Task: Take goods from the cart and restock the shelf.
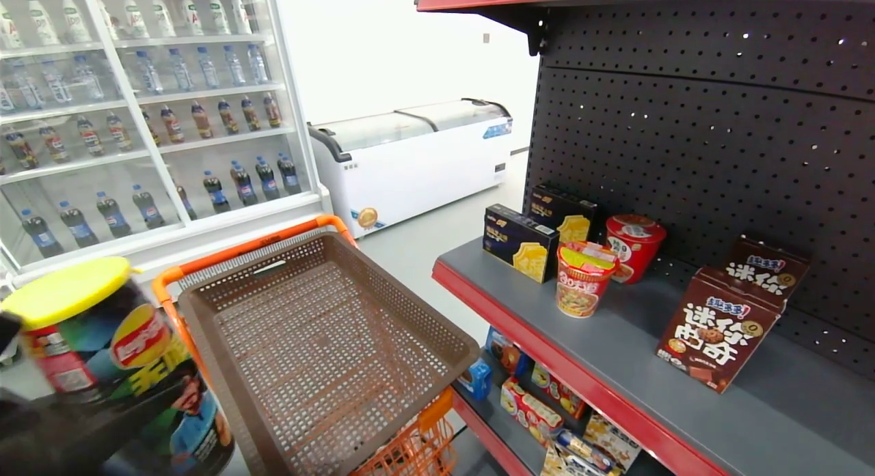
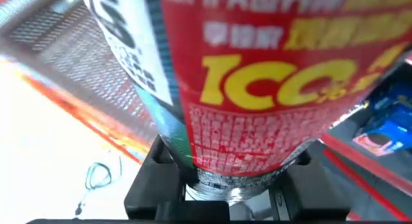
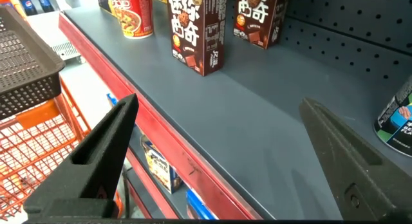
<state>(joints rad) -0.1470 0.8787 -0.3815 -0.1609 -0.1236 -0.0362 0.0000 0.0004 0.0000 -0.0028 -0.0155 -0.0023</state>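
My left gripper (image 2: 225, 182) clamped the chip canister (image 1: 102, 353) low on its body, just beside the cart (image 1: 328, 339). My right gripper (image 3: 219, 108) hung spread wide beyond the cart, over the shelf (image 1: 615, 353). Gripped so low, the tall canister could have tipped and clipped the cart's rim.

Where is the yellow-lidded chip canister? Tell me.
Head view, lower left: the chip canister is clamped in the left gripper, just left of the brown cart basket, away from the grey shelf.
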